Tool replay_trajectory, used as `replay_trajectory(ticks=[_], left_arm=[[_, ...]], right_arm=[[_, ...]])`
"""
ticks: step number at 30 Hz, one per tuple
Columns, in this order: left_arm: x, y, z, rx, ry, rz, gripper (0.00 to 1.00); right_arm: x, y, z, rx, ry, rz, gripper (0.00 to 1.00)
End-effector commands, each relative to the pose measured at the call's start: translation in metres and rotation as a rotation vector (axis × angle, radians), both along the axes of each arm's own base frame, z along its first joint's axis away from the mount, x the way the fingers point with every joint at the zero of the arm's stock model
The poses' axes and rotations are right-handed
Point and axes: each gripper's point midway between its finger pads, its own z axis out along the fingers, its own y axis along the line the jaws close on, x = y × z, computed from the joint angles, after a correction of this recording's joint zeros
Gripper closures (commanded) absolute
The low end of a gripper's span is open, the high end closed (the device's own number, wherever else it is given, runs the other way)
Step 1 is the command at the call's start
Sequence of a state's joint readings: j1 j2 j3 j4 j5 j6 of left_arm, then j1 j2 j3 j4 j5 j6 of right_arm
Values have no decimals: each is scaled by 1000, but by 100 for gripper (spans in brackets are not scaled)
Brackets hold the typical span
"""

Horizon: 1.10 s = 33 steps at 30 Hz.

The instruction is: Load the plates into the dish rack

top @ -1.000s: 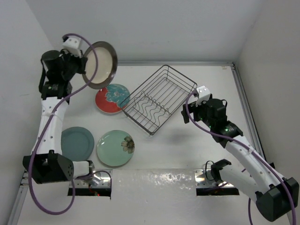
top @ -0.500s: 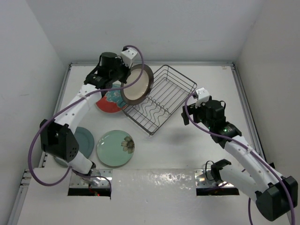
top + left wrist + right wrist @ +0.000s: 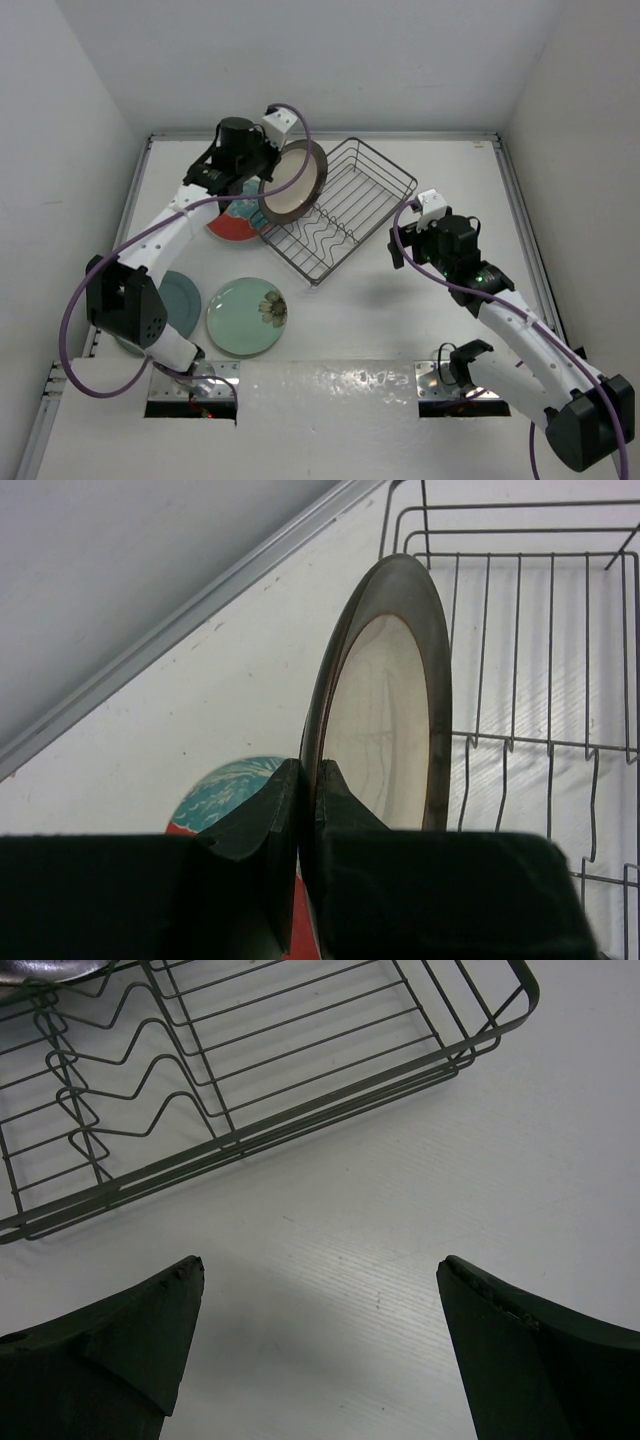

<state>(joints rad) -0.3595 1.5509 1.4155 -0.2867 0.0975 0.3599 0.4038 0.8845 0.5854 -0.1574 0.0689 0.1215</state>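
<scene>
The left end effector [image 3: 305,780] is clenched on the rim of the cream plate [image 3: 293,181], holding it on edge above the dish rack's [image 3: 372,232] left side. The next move, I'd say, is lowering it between the wavy dividers, clear of the wire rim. The right end effector [image 3: 320,1270] hangs released just beside the rack. The red-and-teal plate [image 3: 225,225] and green plate [image 3: 247,316] lie on the tabletop [image 3: 400,330].

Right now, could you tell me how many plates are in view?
4: the cream plate held upright by the left gripper at the dish rack; the red-and-teal plate partly hidden beside it; the green plate flat on the table; the blue-grey plate partly hidden under the left arm.
</scene>
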Motion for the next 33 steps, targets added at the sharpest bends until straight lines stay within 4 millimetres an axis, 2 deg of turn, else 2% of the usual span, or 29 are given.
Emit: replay_trajectory(ticks=[1,4,12,15,17,18,19,20,23,27,33], left_arm=[[-2,-12,51,-31,-210,-50,100],[-2,-13,29,-8,-194,-59,100],[-2,-24,5,-29,-152,-97,100],[-2,-23,-11,-20,-116,-94,100],[-3,-20,-14,-11,-119,-83,100],[-5,-17,-23,8,-112,-83,100],[-6,-16,-23,17,-125,-86,100],[-6,-16,-12,17,-171,-94,100],[-17,-24,-15,63,-207,-202,100],[-19,-23,-28,88,-204,-218,100],[-23,-36,-42,15,-156,-258,100]], right_arm=[[5,2,8,12,-42,-5,2],[4,1,8,9,-42,-4,2],[2,-1,8,0,-42,-3,2],[1,-2,9,-2,-48,-8,2],[0,-4,8,-7,-48,-11,1],[-1,-4,9,-7,-53,-10,1],[-1,-4,9,-8,-55,-11,1],[0,-4,10,-8,-58,-10,1],[0,-4,10,-9,-60,-8,1],[0,-2,8,-7,-51,0,1],[-2,-3,3,-12,-40,0,1]])
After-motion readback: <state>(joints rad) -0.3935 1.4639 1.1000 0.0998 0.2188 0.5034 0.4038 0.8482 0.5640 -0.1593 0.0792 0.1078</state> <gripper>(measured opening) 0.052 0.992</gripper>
